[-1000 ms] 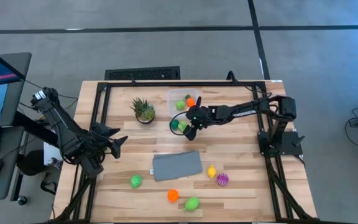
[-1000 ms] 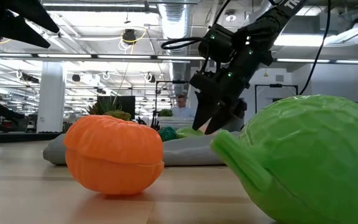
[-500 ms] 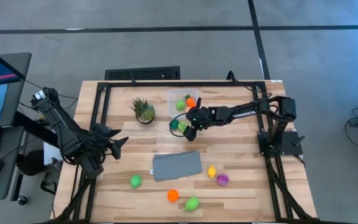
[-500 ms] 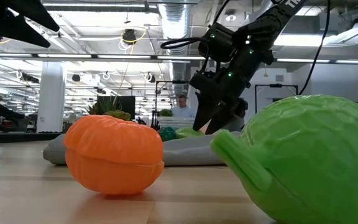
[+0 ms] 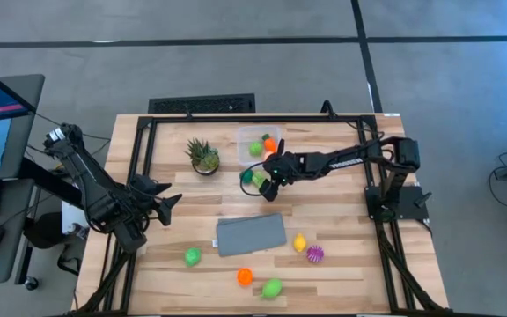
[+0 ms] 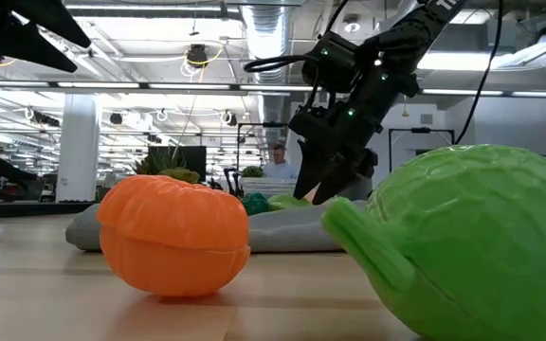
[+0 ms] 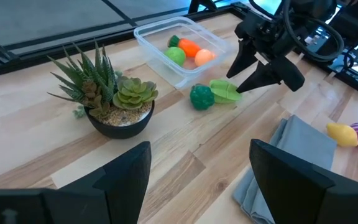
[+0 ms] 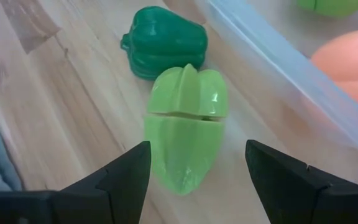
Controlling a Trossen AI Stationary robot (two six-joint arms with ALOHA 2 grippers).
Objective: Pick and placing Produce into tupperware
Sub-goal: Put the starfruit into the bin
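Just beside the clear tub, on its near-left side, lie two pieces of toy produce on the wooden counter: a pale green ridged fruit and a dark green pepper, touching each other. The right end effector hangs directly over the pale green fruit, fingers spread apart and gripping nothing; from its wrist camera the two dark fingers stand on either side of the fruit without touching it. The tub sits toward the far side of the counter and already holds an orange piece, a green one and a peach-coloured one.

Left of the tub stands a potted plant. A flat grey cloth lies nearer, around the middle of the counter. Near the cloth's right edge rest a yellow piece and a spiky purple one, just beside each other. Along the near edge sit a green piece, an orange pumpkin-like piece and a light green cabbage-like piece; the last two fill the low view.

The left end effector waits over the counter's left edge, well apart from the produce, fingers parted and empty.
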